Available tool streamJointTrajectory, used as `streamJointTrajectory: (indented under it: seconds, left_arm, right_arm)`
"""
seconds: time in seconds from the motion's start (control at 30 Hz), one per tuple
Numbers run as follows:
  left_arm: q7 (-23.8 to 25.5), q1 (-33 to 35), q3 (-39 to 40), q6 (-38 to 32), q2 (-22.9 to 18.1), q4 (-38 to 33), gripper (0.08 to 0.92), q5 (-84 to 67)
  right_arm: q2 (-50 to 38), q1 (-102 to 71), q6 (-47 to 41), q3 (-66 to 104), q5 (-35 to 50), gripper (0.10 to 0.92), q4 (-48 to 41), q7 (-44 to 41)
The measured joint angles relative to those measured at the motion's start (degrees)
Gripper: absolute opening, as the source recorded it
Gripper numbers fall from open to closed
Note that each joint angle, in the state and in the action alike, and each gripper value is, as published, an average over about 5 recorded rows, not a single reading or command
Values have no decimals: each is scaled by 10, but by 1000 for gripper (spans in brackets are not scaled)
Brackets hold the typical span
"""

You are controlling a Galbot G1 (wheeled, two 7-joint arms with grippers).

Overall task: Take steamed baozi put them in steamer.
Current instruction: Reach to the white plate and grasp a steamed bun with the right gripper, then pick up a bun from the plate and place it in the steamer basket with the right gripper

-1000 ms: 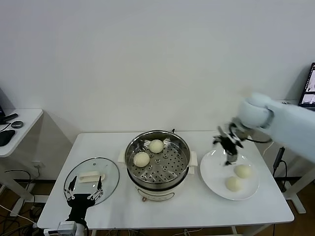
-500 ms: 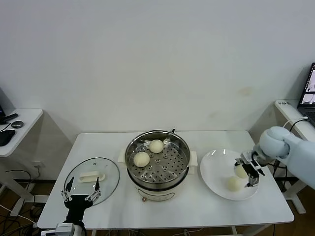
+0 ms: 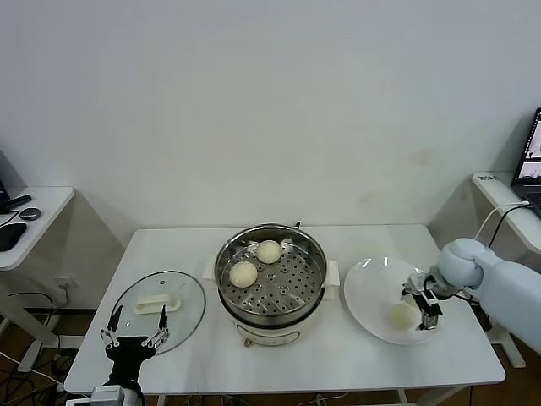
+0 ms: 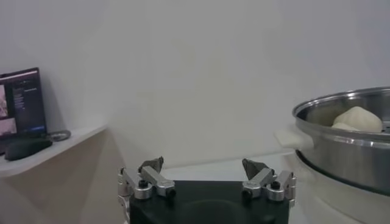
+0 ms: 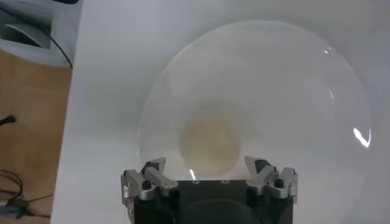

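Right end effector (image 3: 425,304) is down over the white plate (image 3: 363,296) on the right of the bench (image 3: 338,359), fingers spread wide, nothing held. Wrist view shows one baozi (image 5: 210,141) just ahead of the open fingers (image 5: 267,172), sitting in the plate's middle. In the head view one bun (image 3: 403,315) shows on the plate just left of the end effector; a second bun there can't be confirmed, the end effector covers that spot. Two more baozi (image 3: 243,273) (image 3: 269,251) already sit on the perforated tray of the steamer (image 3: 270,279) at bench centre, left-far part of the tray. Glass lid (image 3: 156,306) lies flat on the left side of the bench. Left end effector (image 3: 133,336) is parked at the near-left edge by the lid, fingers wide, empty.

Risks: bun is soft and round, so an off-centre close could squeeze it out sideways or dent it. Fingertips could catch the plate and shove it toward the right edge. Too light a grip could drop it on the carry over the steamer rim.

Orientation: buns are round domes, flat side down, no clear long axis, so no pointing direction.
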Motion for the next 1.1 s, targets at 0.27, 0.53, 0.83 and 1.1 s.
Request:
streamJointTrajectory:
  seconds: [0.27,0.53,0.83,1.1]
  left_arm:
    - [0,-1,0,0,0,0,823,0]
    - [0,-3,4,0,0,2,823,0]
    - [0,-10,8,2,6,0,823,-1]
    - [0,-15,6,5,11,-6,823,-7]
  right_arm:
    - [21,-19,-14,14,-10,745,-15,8]
    - [21,-12,-25,14,-10,601,-13,4]
    - [12,62,-27,-20,27,522,0,-17]
    - [34,204,-19,-70,93,492,4,-49]
